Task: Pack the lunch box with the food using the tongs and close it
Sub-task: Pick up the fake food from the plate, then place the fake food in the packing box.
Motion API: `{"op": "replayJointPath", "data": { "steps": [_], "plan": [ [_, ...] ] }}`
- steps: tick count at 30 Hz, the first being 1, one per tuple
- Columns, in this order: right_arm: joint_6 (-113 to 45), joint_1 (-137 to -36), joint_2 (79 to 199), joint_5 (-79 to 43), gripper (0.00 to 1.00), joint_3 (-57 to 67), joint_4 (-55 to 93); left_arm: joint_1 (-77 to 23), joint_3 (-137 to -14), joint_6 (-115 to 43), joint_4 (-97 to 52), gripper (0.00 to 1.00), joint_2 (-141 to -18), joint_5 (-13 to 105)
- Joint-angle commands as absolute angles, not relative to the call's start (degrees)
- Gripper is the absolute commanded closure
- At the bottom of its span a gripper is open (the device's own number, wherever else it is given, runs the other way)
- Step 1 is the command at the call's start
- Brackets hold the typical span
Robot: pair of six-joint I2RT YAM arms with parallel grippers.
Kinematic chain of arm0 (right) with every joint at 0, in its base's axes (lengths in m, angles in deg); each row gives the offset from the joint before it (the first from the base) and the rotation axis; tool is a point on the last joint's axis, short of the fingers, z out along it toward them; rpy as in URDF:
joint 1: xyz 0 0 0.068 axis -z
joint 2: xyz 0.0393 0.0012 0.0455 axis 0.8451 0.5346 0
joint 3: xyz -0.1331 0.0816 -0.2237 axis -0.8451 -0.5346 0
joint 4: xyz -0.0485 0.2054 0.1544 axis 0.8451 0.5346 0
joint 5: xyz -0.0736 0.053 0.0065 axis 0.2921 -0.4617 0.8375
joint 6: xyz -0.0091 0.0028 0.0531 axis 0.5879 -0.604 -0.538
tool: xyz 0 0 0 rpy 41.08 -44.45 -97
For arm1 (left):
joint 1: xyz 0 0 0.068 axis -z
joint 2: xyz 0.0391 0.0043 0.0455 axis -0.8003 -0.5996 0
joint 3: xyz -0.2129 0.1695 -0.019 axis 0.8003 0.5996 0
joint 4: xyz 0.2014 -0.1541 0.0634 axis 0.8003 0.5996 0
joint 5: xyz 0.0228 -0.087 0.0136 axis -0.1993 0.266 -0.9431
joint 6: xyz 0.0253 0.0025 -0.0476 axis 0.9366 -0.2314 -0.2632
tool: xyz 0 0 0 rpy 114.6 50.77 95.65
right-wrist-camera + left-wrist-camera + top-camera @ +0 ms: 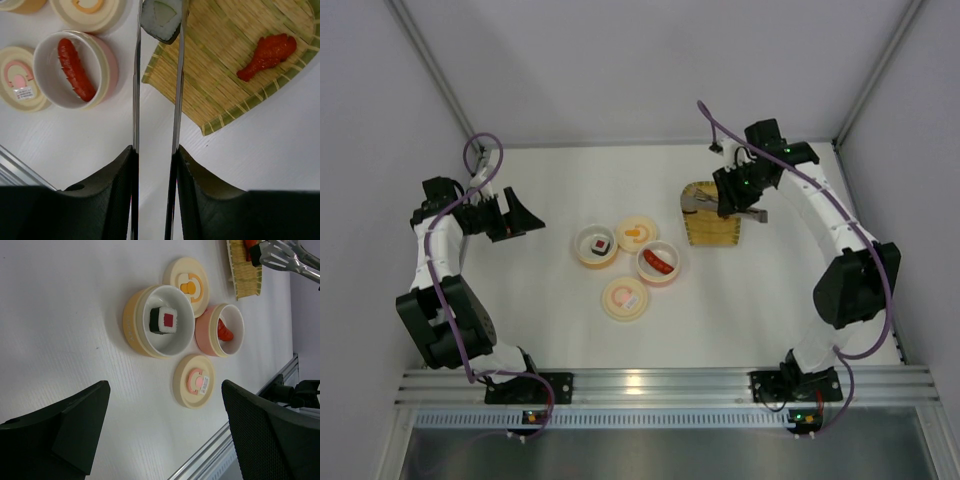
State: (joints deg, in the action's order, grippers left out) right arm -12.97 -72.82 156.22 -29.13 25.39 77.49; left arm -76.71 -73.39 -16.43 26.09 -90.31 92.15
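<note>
My right gripper is shut on the two arms of the silver tongs, above the woven yellow tray. The tongs' tips pinch a white, dark-rimmed piece with a pale green centre. An orange-red piece lies on the tray. A red sausage lies in the pink round container. A black-and-white sushi roll with a red centre sits in the yellow round container. My left gripper hangs open and empty at the far left.
Two cream lids lie flat by the containers, one with an orange handle and one with a pink handle. White walls stand on three sides. An aluminium rail runs along the near table edge.
</note>
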Motion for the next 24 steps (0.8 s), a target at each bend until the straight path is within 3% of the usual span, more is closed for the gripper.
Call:
{"op": "replayJointPath", "data": {
  "steps": [1, 15, 24],
  "plan": [
    [-11.5, -79.3, 152.9, -32.7, 0.84, 29.8, 74.4, -77.0, -73.8, -15.8, 24.2, 0.02, -90.2, 93.7],
    [-15.2, -96.3, 159.8, -33.8, 0.83, 35.2, 68.6, -77.3, -74.9, -17.8, 24.4, 0.02, -90.9, 95.9],
    [-16.7, -100.8, 167.0, -31.9, 0.83, 41.3, 67.6, -77.3, -75.0, -17.6, 24.3, 0.02, -91.3, 95.8]
  ]
}}
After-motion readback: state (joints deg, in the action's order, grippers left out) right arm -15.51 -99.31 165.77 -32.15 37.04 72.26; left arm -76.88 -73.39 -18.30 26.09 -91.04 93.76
